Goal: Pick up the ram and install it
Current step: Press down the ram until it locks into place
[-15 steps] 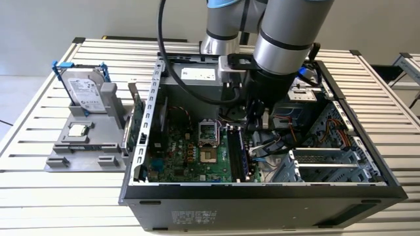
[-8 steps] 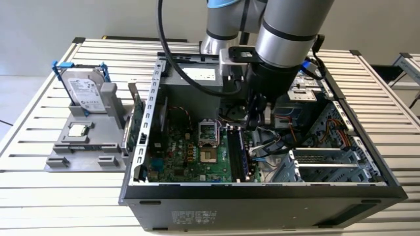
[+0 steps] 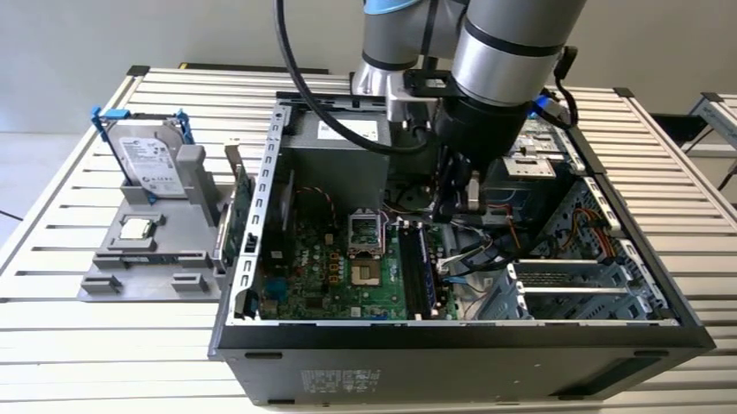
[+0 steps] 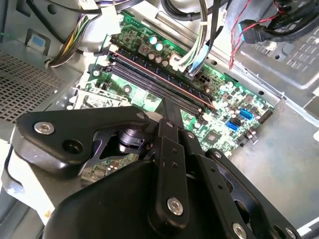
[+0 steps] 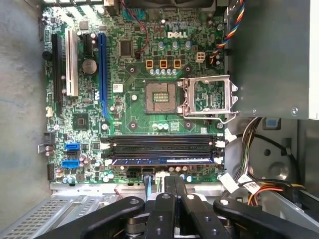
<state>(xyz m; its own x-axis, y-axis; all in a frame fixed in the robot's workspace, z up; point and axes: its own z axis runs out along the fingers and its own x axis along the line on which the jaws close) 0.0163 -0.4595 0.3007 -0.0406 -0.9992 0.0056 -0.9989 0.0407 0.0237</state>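
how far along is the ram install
Looks done: the ram already lies along a memory slot on the motherboard inside the case. In hand: the gripper hangs right over that stick, its fingers together and holding nothing that shows. Left: the pictures cannot settle whether the stick is fully seated and latched.

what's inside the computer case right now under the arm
Inside the computer case lies the green motherboard with an open processor socket, memory slots and cable bundles. The gripper is lowered over the slots. Its linkage covers the board's near edge.
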